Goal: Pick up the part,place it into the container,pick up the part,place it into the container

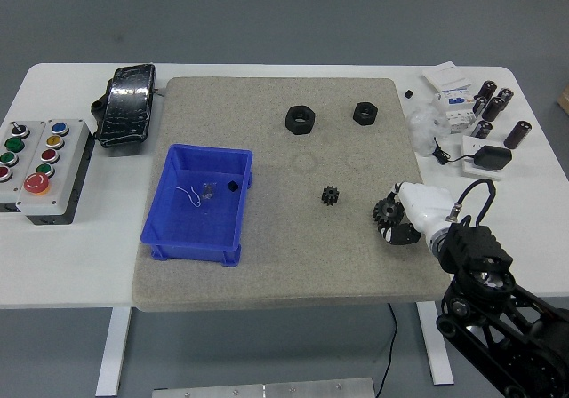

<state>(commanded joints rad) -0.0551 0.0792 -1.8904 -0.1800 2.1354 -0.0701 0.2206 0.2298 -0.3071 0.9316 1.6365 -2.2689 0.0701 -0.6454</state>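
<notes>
My right hand (392, 220), white-backed with black fingers, sits low over the mat's right edge, its fingers curled around a larger black gear (383, 209) that shows at its left side. Whether the gear is lifted off the mat I cannot tell. A small black gear (330, 196) lies loose on the mat just left of the hand. Two black hex nuts (300, 118) (365, 112) rest farther back. The blue container (174, 225) stands at the mat's left, holding a small black piece (232, 185) and a bit of thin wire. My left arm is out of sight.
The grey mat (276, 256) covers the table's middle. A button box (40, 163) and a black wrapped device (127, 105) stand at the left. Black cylinders (493, 105), white boxes (449, 91) and a black adapter with its cable (489, 158) crowd the back right.
</notes>
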